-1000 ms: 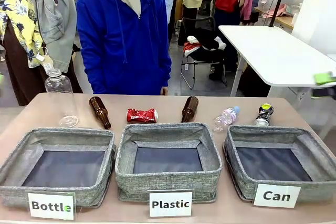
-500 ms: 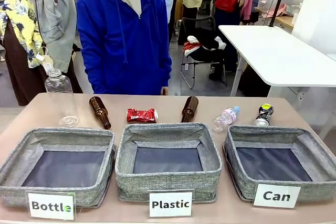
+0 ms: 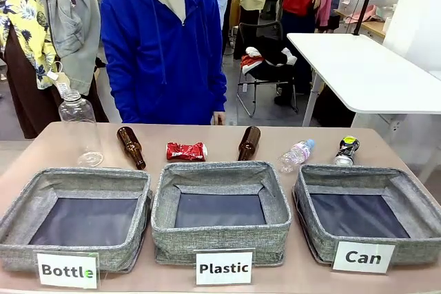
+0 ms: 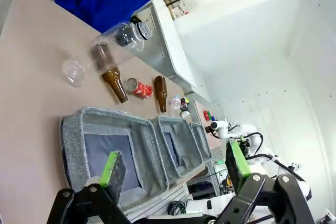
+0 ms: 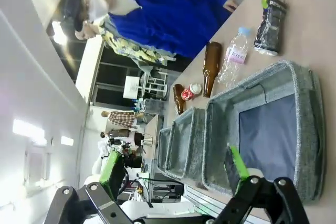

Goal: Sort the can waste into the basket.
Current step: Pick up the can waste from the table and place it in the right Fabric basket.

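1. Red can [image 3: 186, 151]: crushed, on its side on the table [image 3: 207, 132], just behind the far rim of the Plastic basket [image 3: 220, 170], between two brown bottles [image 3: 131, 147] [image 3: 249, 143].
2. Black can [image 3: 346, 149]: dented, just behind the far rim of the Can basket [image 3: 358, 173], beside a small plastic bottle [image 3: 297, 154] lying on its side.
3. Can basket: grey fabric, dark base, white "Can" sign [image 3: 363, 257] at its near wall; at the robot's right end of a row of three, with both cans outside it.
4. Bottle basket [image 3: 83, 175]: at the left end, with a large clear bottle [image 3: 79, 129] upright behind its far left corner.
5. Left gripper [image 4: 174, 161]: fingers spread wide, nothing between them, held above the near edge of the table with the basket row ahead.
6. Right gripper [image 5: 174, 166]: likewise spread wide and holding nothing, looking over the Can basket.
7. Table: plain tan top, matte, with the waste strung along its far half.
8. Person [image 3: 163, 46]: in a blue hoodie, standing at the far edge behind the red can.
9. Room beyond: a white table [image 3: 365, 67] to the right, a black chair [image 3: 265, 67] with clothes piled on it, and other people farther back.
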